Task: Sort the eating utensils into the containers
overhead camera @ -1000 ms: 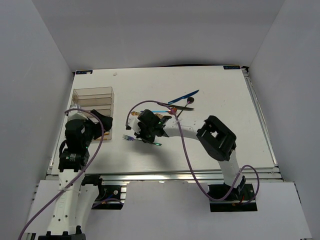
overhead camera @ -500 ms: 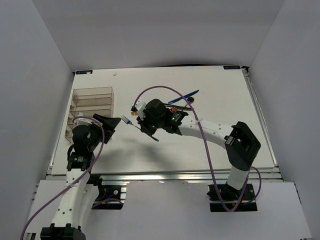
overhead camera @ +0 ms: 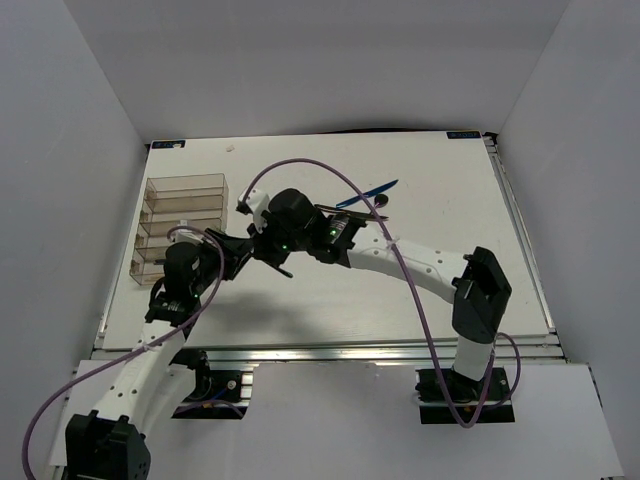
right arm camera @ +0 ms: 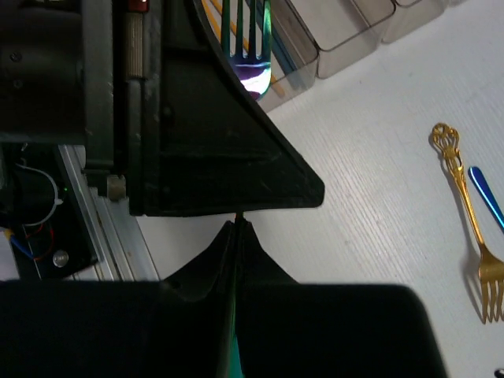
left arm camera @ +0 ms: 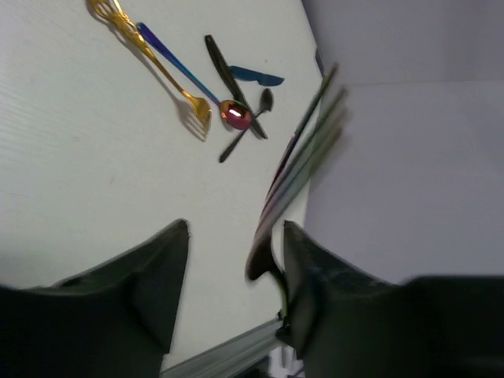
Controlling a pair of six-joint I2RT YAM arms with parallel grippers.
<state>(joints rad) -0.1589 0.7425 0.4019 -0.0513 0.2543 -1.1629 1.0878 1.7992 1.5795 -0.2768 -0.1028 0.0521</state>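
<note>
**Top external view: rainbow fork passed between two arms beside the organiser**

The right arm stretches across the table so that its gripper meets the left one just to the right of the organiser's near end.

The right gripper is clenched on the rainbow fork. The handle runs edge-on between its closed fingers, and the tines stick out well ahead of the fingertips, past the dark body of the left arm.

The left gripper is closing, with its fingers still about half open. The fork, blurred in the left wrist view, stands up in the gap between them, closer to one finger than the other. I cannot tell whether it touches that finger.

Ahead of the right gripper, behind the fork tines, orange sticks lie in one organiser compartment.

Off to the right gripper's right side, a gold fork lies flat on the table. Beyond the left gripper's fingertips the same fork lies with a blue knife and several dark pieces in a loose, partly crossed cluster.
</note>
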